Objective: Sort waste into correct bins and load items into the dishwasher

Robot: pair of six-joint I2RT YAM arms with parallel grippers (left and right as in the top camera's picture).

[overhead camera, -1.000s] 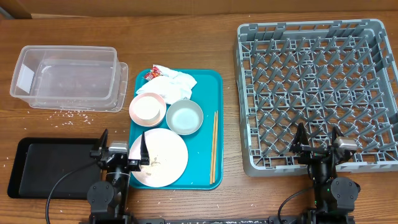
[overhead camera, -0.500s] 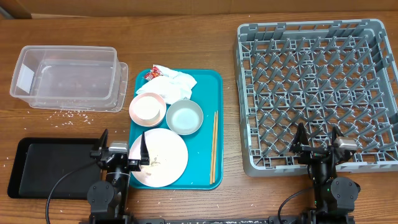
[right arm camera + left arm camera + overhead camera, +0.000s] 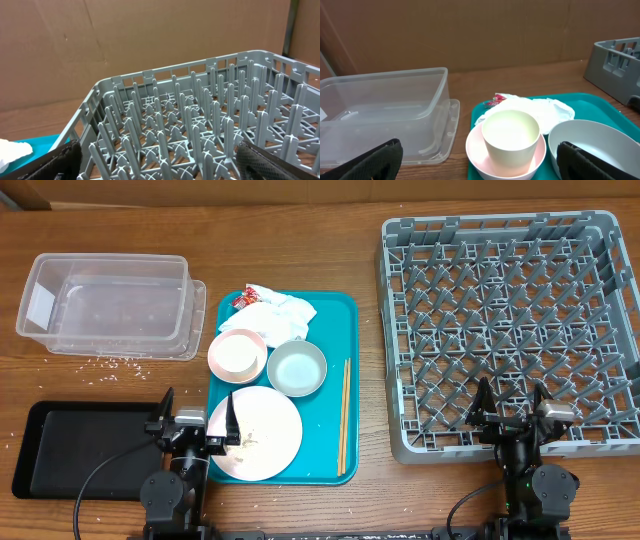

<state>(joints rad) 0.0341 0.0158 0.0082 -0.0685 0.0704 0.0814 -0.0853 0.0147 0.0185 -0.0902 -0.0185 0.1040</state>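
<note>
Left gripper point(image 3: 200, 412) wide open, empty, at near edge, right finger over plate point(image 3: 270, 435) rim; cup point(image 3: 511, 135) in pink bowl point(image 3: 474, 150) just beyond, green bowl point(image 3: 297, 367) right of that, napkins point(image 3: 280, 313) and wrapper point(image 3: 245, 298) farther back, chopsticks point(image 3: 344, 415) at right, all on teal tray point(image 3: 335, 320); tub point(image 3: 105, 305) far left, loose rice point(image 3: 115, 362) on table point(image 3: 360, 230) just nearer; black tray point(image 3: 70, 445) left of gripper; right gripper point(image 3: 511, 405) wide open, empty, at near edge of rack point(image 3: 505, 320).
</note>
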